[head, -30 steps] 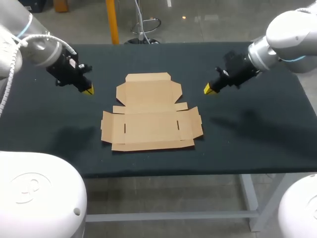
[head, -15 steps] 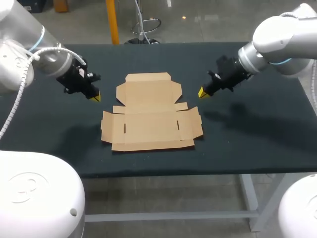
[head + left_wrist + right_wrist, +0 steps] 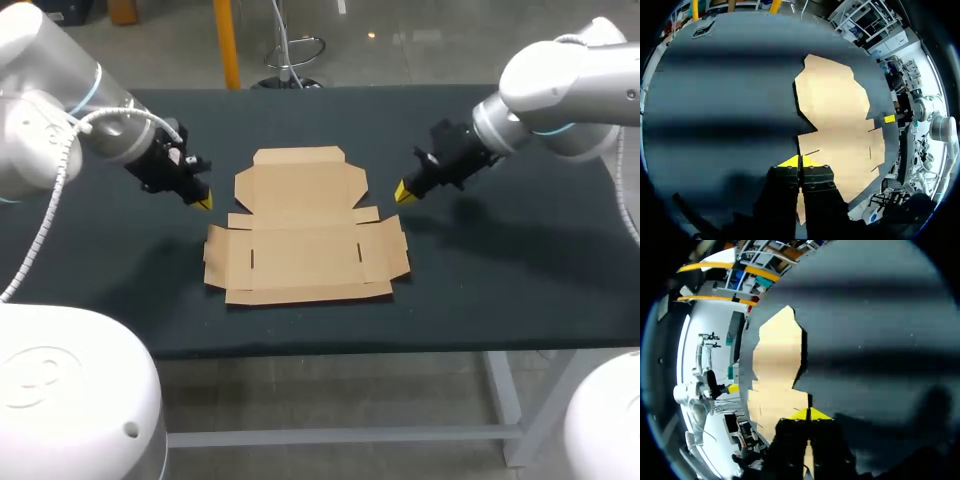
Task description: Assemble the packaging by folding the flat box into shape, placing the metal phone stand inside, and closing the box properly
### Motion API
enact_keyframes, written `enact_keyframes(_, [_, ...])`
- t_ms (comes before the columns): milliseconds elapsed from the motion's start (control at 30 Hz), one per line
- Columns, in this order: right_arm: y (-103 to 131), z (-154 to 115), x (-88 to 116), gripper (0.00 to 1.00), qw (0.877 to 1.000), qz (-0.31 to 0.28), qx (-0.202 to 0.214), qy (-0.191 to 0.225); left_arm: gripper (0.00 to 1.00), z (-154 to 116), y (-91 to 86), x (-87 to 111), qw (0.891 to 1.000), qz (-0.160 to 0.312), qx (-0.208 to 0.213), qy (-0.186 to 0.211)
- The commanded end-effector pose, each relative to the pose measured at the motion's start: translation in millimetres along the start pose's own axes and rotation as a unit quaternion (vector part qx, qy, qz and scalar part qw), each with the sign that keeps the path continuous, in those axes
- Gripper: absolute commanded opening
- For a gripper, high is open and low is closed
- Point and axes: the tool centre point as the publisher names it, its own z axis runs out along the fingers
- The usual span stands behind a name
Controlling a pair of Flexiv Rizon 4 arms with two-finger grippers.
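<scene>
- left gripper (image 3: 203, 203): yellow tips pressed together with nothing between them. it sits just off the flat box (image 3: 305, 230) at the box's 10 o'clock, beside the notch where the lid panel meets the base.
- right gripper (image 3: 403, 193): tips also together and empty, at the box's 2 o'clock, just beside a side flap.
- flat box: fully unfolded, lying mid-table (image 3: 500, 260) with the lid panel toward 12 o'clock. no flap is raised.
- metal phone stand: not seen in any view.
- risk: joined tips cannot pinch a flap. a sideways push would probably slide the thin card over the dark surface rather than fold it.
- risk: if one side makes contact first, the box rotates and its creases drift off line for both arms.
- risk: a tip coming down on the card edge may buckle a panel away from its crease.
</scene>
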Motion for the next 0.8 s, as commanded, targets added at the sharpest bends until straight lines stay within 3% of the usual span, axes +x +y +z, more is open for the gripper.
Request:
enact_keyframes(33, [6,6,-2,0.00,1.000,0.003,0.007,0.004,0.00,10,-1.9,-7.0,1.000,0.003,-0.001,0.016])
enact_keyframes(800, [9,37,-9,0.00,1.000,0.002,0.012,0.014,0.00,32,0.5,-14.4,0.998,0.032,-0.008,0.061])
